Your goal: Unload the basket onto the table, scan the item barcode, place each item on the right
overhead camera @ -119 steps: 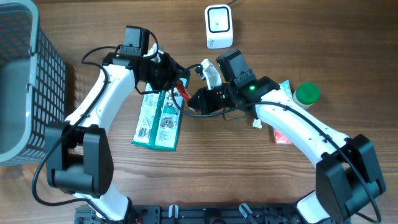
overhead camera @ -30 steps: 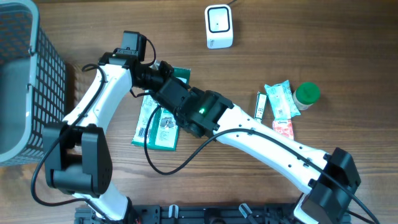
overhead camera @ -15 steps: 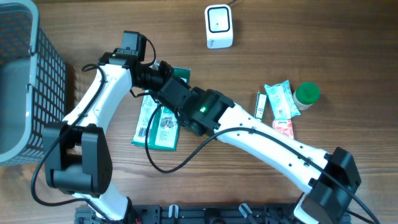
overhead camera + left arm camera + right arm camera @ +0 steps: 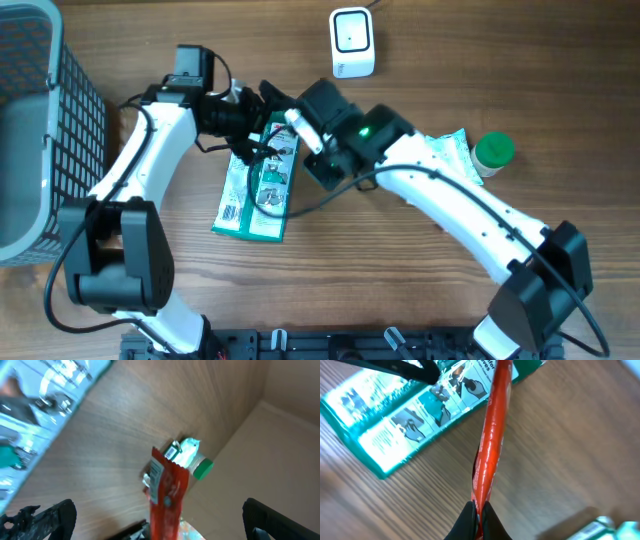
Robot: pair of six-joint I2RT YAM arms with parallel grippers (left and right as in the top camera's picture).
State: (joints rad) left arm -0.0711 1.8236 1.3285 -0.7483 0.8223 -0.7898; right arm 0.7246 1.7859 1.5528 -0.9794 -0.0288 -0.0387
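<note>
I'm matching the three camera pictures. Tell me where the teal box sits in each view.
Overhead: the teal box lies flat, left of centre.
Left wrist: the teal box is blurred, in the upper-left corner.
Right wrist: the teal box is in the upper left, lying at a slant.
Shared landmark: the red packet, near the centre of both wrist views.

The flat box (image 4: 255, 190) lies on the table (image 4: 330, 290). The basket (image 4: 30, 130) stands far to the box's left, at the table's edge. The scanner (image 4: 351, 42) sits behind the box, to its right. Well right of the box lie the packets (image 4: 448, 160), with the bottle (image 4: 494, 150) just beyond them. The sachet (image 4: 490, 445) in my right hand (image 4: 477, 515) hangs over the box's far end, and my left hand (image 4: 258, 122) is just left of it.
</note>
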